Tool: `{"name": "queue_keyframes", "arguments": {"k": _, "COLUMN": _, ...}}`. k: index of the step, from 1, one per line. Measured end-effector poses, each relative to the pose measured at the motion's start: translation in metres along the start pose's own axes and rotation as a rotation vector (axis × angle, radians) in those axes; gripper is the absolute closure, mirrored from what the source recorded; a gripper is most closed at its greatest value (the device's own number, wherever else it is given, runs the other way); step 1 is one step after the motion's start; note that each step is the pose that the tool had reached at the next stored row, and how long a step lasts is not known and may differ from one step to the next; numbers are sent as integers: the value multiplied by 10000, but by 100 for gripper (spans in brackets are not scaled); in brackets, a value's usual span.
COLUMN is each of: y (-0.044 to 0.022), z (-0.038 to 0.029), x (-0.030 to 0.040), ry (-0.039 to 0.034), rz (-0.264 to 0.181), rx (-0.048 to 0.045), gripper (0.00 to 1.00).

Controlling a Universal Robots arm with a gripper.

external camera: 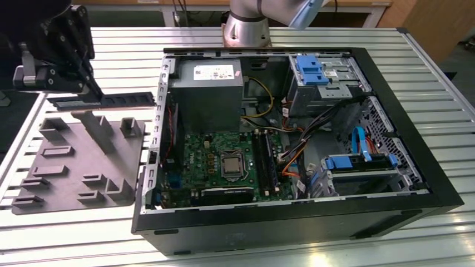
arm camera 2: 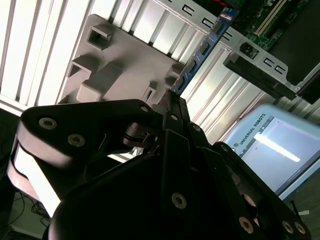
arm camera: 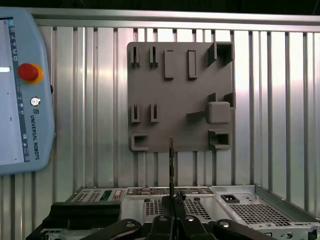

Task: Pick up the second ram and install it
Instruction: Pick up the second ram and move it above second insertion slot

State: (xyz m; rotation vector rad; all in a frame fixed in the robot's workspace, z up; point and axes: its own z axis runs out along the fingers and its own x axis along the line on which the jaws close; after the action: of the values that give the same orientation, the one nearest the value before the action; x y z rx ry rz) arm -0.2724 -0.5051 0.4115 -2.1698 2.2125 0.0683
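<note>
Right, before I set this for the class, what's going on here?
The robot arm's gripper is shut on a memory stick, holding it near one edge of the grey tray. The open computer case lies to the exterior view's right, and the stick is not yet in the motherboard.

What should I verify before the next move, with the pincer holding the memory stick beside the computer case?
1. Second ram gripped in the pincer: ok.
2. Ram off the grey tray: ok.
3. Ram above the motherboard slots: not ok, it is outside the case.
4. Slot latches open: cannot tell.
5. Cables away from the slots: cannot tell.
</note>
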Motion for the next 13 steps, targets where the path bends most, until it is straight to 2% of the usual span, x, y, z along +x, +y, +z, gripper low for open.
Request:
{"name": "queue_keyframes", "arguments": {"k": 6, "y": -91, "z": 7, "x": -7, "ry": -1, "rz": 0, "rx": 0, "gripper": 88}}
{"name": "queue_keyframes", "arguments": {"k": 13, "y": -241, "z": 23, "x": -15, "ry": 0, "rz": 1, "rx": -16, "gripper": 88}}
